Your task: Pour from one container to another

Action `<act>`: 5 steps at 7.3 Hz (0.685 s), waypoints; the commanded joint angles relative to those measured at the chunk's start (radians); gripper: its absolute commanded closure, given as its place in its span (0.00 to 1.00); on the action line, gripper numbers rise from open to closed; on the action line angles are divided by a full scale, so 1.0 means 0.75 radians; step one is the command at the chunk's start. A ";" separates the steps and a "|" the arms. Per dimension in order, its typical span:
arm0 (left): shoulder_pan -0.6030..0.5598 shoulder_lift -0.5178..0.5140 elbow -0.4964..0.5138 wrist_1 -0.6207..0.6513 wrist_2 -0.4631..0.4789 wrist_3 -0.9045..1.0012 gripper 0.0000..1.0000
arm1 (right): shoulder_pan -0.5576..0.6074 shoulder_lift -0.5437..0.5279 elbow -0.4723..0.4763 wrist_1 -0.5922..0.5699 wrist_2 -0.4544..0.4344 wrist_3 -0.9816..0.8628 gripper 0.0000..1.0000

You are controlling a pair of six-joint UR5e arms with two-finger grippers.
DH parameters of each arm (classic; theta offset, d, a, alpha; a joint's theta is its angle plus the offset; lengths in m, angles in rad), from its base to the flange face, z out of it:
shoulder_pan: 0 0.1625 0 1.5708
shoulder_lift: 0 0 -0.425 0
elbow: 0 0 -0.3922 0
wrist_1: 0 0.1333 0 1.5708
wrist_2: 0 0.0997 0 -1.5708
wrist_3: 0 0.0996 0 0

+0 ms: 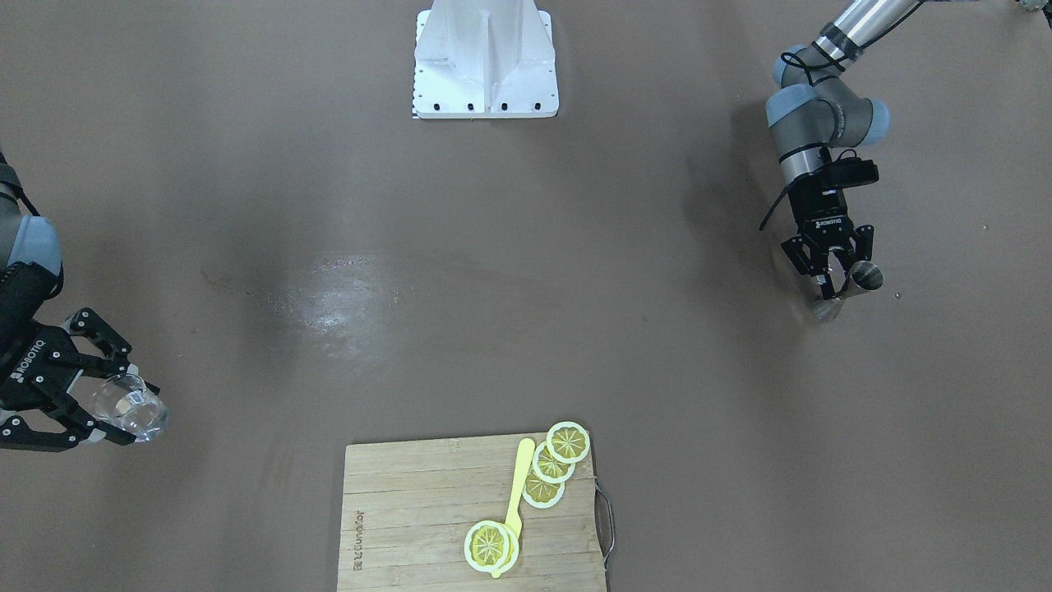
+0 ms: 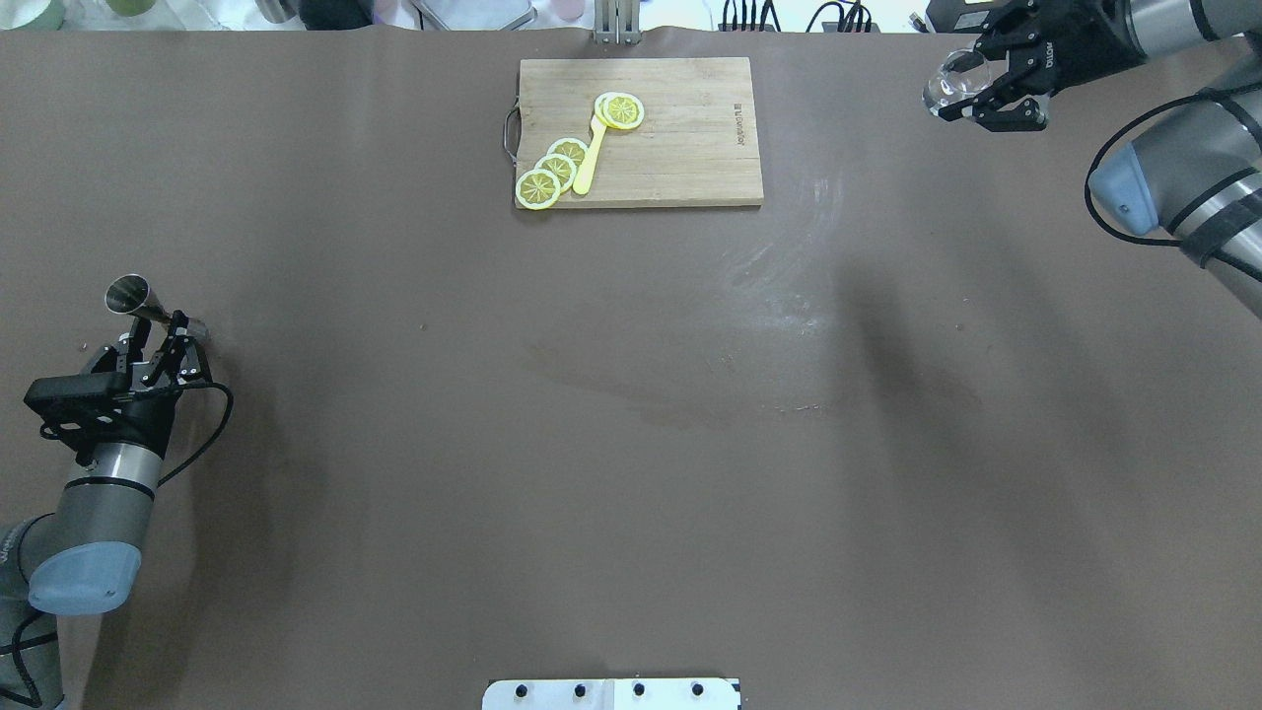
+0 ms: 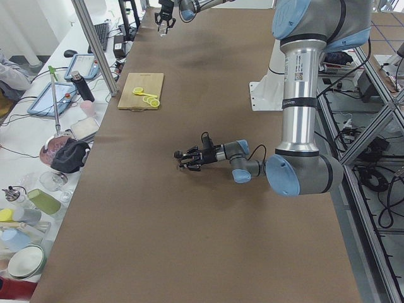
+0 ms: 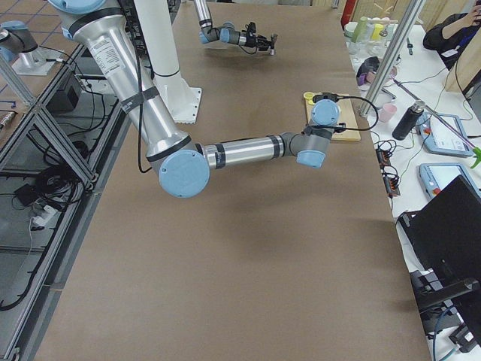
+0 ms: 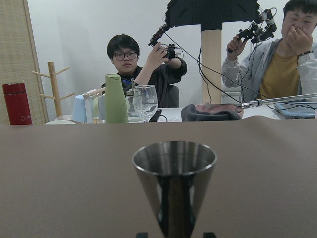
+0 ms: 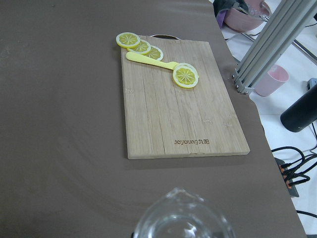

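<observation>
The steel jigger [image 2: 129, 294] is at the table's left end, its narrow waist between the fingers of my left gripper [image 2: 168, 327], which is still closing on it. In the front-facing view the jigger [image 1: 865, 276] leans sideways, its lower cone close to the table. The left wrist view shows its open upper cone [image 5: 174, 168] straight ahead. At the far right corner, my right gripper [image 2: 954, 87] is shut on the small clear glass cup [image 2: 948, 85], held above the table. The glass cup [image 1: 131, 407] lies tilted between the fingers, and its rim [image 6: 183, 218] shows in the right wrist view.
A wooden cutting board [image 2: 680, 148] with lemon slices [image 2: 538, 187] and a yellow utensil [image 2: 590, 158] lies at the far middle of the table. The robot's white base [image 1: 485, 66] stands at the near edge. Operators and bottles are beyond the far edge.
</observation>
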 commanded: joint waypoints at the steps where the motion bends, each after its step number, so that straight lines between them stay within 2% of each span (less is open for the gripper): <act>1: -0.002 -0.001 0.000 0.009 0.000 0.000 0.54 | -0.005 0.004 0.005 -0.027 -0.009 -0.003 1.00; 5: -0.011 -0.011 0.000 0.035 0.000 0.000 0.55 | -0.003 0.002 0.007 -0.027 -0.007 -0.003 1.00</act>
